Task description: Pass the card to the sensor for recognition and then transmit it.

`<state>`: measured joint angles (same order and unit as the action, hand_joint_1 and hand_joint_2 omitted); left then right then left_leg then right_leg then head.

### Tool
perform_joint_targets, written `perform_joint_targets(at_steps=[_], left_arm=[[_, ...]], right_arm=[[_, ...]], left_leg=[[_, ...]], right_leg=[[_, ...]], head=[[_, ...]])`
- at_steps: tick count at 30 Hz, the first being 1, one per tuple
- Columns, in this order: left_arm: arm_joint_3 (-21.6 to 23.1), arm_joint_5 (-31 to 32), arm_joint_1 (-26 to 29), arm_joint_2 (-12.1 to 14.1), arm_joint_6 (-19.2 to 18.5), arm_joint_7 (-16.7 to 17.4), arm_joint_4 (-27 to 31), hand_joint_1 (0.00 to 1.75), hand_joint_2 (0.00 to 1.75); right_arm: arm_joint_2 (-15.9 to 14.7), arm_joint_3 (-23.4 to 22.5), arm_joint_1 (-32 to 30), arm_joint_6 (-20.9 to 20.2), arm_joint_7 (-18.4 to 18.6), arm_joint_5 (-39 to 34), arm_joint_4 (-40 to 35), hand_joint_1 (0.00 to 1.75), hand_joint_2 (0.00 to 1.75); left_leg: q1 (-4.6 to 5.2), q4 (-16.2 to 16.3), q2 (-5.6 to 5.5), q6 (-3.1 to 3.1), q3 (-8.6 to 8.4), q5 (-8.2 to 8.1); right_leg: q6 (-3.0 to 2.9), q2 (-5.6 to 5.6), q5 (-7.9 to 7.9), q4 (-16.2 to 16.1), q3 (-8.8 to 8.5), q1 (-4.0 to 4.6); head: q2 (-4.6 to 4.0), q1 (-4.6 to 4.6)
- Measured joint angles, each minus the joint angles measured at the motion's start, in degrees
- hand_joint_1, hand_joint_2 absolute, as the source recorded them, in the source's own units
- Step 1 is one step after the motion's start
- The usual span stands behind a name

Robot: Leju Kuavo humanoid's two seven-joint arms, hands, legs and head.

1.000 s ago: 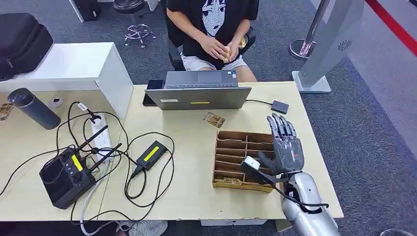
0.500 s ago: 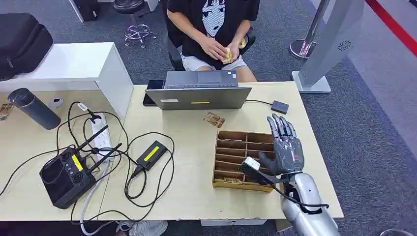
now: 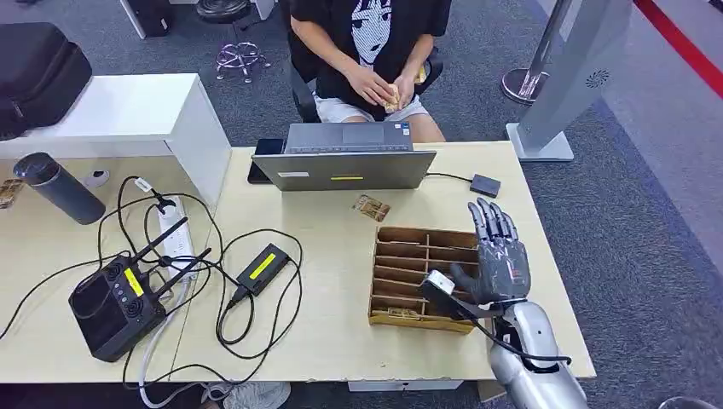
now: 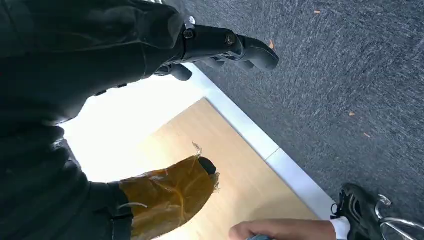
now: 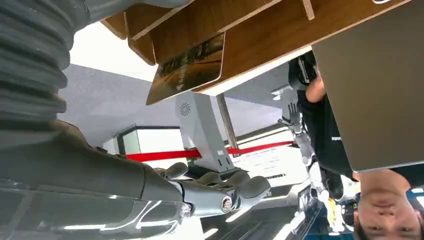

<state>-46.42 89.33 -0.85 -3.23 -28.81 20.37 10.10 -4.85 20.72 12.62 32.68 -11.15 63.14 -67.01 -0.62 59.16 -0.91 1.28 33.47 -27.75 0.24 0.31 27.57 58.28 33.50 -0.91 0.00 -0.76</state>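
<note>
Right hand in close foreground, fingers extended, nothing between them. Card stands in slot of wooden organizer. Laptop lid beyond organizer. Person seated behind laptop. Red barrier tape in background.

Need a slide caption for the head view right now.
Right hand hovers open over the wooden tray, laptop and seated person beyond.
</note>
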Motion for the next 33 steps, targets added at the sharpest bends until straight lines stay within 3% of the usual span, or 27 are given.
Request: perform_joint_targets(at_steps=[9, 10, 11, 17, 18, 19, 20, 33], left_arm=[[0.00, 0.00, 0.00, 0.00, 0.00, 0.00, 0.00, 0.00, 1.75], [0.00, 0.00, 0.00, 0.00, 0.00, 0.00, 0.00, 0.00, 1.75], [0.00, 0.00, 0.00, 0.00, 0.00, 0.00, 0.00, 0.00, 1.75], [0.00, 0.00, 0.00, 0.00, -0.07, 0.00, 0.00, 0.00, 1.75], [0.00, 0.00, 0.00, 0.00, -0.07, 0.00, 0.00, 0.00, 1.75], [0.00, 0.00, 0.00, 0.00, -0.07, 0.00, 0.00, 0.00, 1.75], [-0.02, 0.00, 0.00, 0.00, -0.07, 0.00, 0.00, 0.00, 1.75], [0.00, 0.00, -0.01, 0.00, -0.07, 0.00, 0.02, 0.00, 1.75]], right_arm=[[0.00, 0.00, -0.01, -0.07, 0.00, 0.04, 0.00, 0.02, 1.75], [0.00, 0.00, -0.01, -0.09, -0.02, 0.09, 0.00, 0.94, 1.75], [0.00, 0.00, -0.03, -0.11, -0.02, 0.09, 0.00, 1.27, 1.75], [0.00, 0.00, -0.29, -0.31, -0.09, 0.24, 0.00, 1.27, 1.75], [0.00, 0.00, -0.30, -0.37, -0.09, 0.24, 0.00, 1.38, 1.75], [0.00, 0.00, -0.30, -0.42, -0.09, 0.24, 0.00, 1.64, 1.75], [0.00, 0.00, -0.31, -0.42, -0.09, 0.24, 0.00, 1.71, 1.75], [0.00, 0.00, -0.32, -0.44, -0.09, 0.24, 0.00, 1.75, 1.75]], left_leg=[[0.00, 0.00, 0.00, 0.00, 0.00, 0.00], [0.00, 0.00, 0.00, 0.00, 0.00, 0.00], [0.00, 0.00, 0.00, 0.00, 0.00, 0.00], [0.00, 0.00, 0.00, 0.00, 0.00, 0.00], [0.00, 0.00, 0.00, 0.00, 0.00, 0.00], [0.00, 0.00, 0.00, 0.00, 0.00, 0.00], [0.00, 0.00, 0.00, 0.00, 0.00, 0.00], [0.00, 0.00, 0.00, 0.00, 0.00, 0.00]], right_leg=[[0.00, 0.00, 0.00, 0.00, 0.00, 0.00], [0.00, 0.00, 0.00, 0.00, 0.00, 0.00], [0.00, 0.00, 0.00, 0.00, 0.00, 0.00], [0.00, 0.00, 0.00, 0.00, 0.00, 0.00], [0.00, 0.00, 0.00, 0.00, 0.00, 0.00], [0.00, 0.00, 0.00, 0.00, 0.00, 0.00], [0.00, 0.00, 0.00, 0.00, 0.00, 0.00], [0.00, 0.00, 0.00, 0.00, 0.00, 0.00]], head=[[0.00, 0.00], [0.00, 0.00], [0.00, 0.00], [0.00, 0.00], [0.00, 0.00], [0.00, 0.00], [0.00, 0.00], [0.00, 0.00]])
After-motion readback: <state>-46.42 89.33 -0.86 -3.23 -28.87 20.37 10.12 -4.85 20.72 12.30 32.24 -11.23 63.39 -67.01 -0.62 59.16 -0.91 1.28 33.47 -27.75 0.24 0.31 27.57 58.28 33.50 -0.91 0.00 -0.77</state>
